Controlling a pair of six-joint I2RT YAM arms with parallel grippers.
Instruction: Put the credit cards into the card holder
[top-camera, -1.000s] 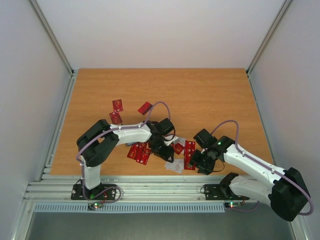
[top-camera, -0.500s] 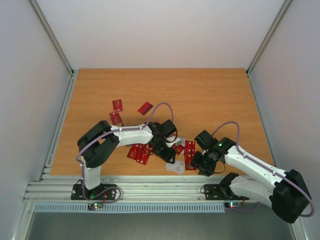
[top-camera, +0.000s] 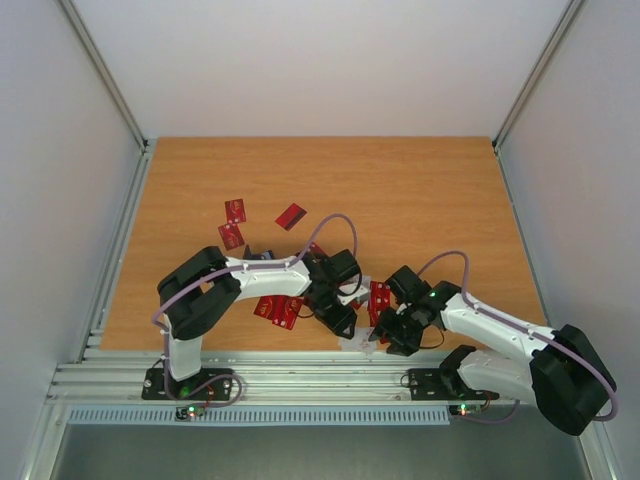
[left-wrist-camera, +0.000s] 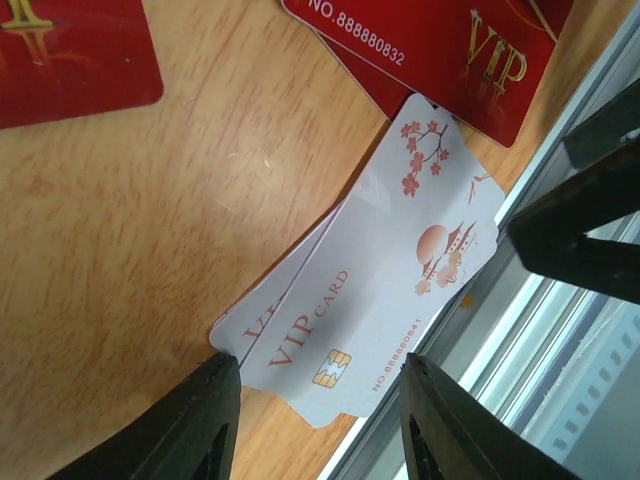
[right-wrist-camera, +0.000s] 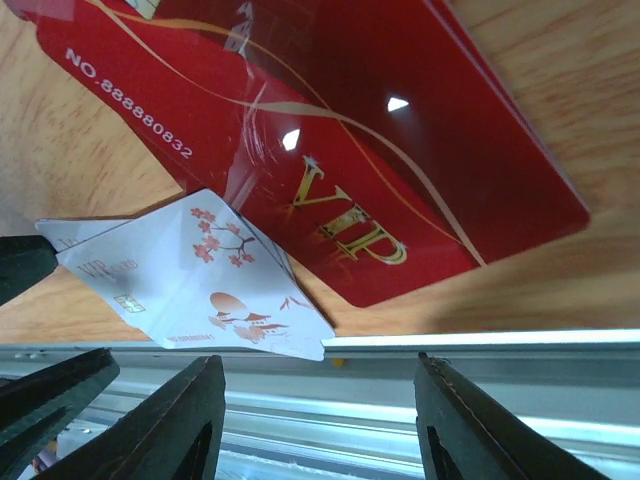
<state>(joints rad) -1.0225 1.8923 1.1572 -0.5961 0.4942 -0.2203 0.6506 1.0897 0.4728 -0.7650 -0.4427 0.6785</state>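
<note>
White cards (left-wrist-camera: 370, 290): two overlapping, flat at the desk's 6 o'clock edge, one corner reaching the rail.
Red cards (top-camera: 280, 310): flat on the desk. A cluster lies at the white cards' 9 to 10 o'clock. One (top-camera: 380, 297) at their 1 o'clock is partly under them. Three (top-camera: 236, 211) are loose towards 10 o'clock.
Left jaws: apart, either side of the white cards; contact unclear.
Right jaws: apart, empty, at the white cards' 3 o'clock.
Desk (top-camera: 420, 200): orange-brown wood grain.
Rail (top-camera: 300, 378): grooved aluminium.
Walls (top-camera: 320, 60): plain white, metal corner posts.
</note>
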